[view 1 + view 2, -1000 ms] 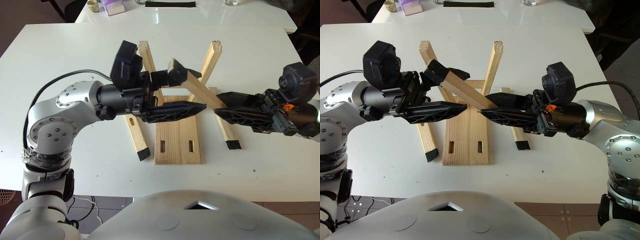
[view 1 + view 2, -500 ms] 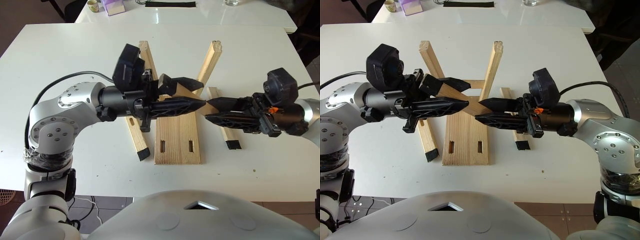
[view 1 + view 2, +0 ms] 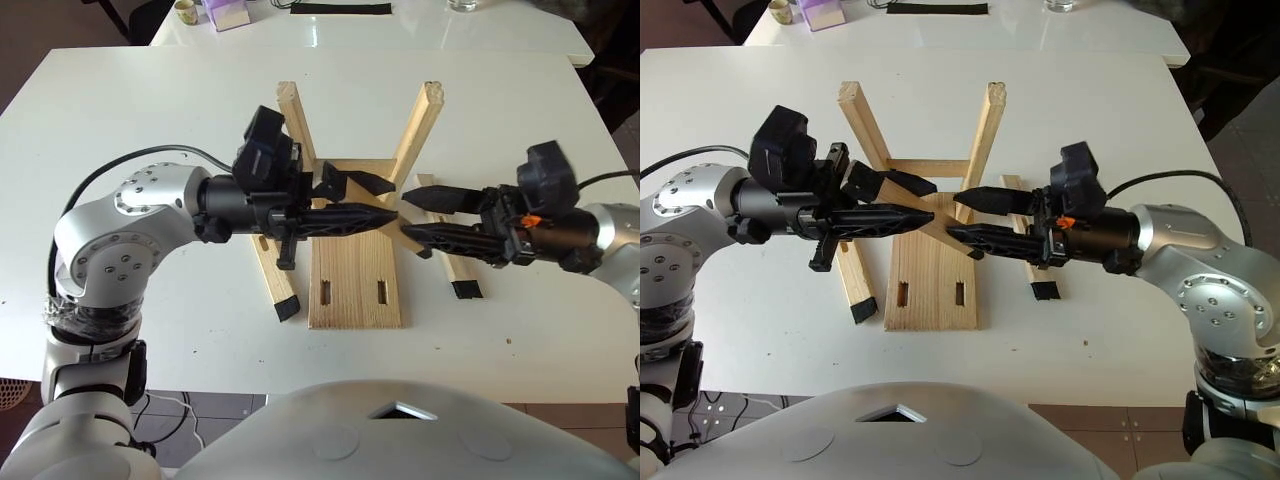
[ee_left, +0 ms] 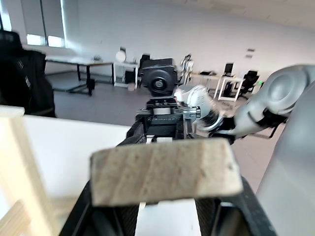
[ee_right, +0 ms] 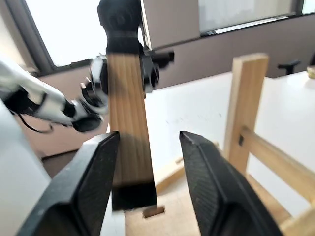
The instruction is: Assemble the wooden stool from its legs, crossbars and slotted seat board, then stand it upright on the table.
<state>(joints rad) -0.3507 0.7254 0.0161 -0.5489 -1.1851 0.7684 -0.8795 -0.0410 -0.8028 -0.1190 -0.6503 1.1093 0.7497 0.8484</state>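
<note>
My left gripper [image 3: 390,200] is shut on a wooden leg [image 3: 898,188] and holds it slanting well above the slotted seat board [image 3: 355,270]. In the left wrist view the leg's cut end [image 4: 165,172] sits between the fingers. My right gripper [image 3: 408,217] faces it from the right, open, with its fingers on either side of the leg's black-footed end [image 5: 132,194]. That end lies close to one finger [image 5: 93,187], with a gap to the other. Two legs joined by a crossbar [image 3: 355,165] stand up from the board's far end.
One loose leg [image 3: 270,270] lies left of the seat board and another [image 3: 455,265] right of it, under my right arm. The white table [image 3: 120,120] has free room on both sides. A second table [image 3: 480,30] stands behind.
Both grippers have come down and closer together over the seat board. The held leg has dropped and tilted lower. The right gripper has moved left and opened around the leg's end.
</note>
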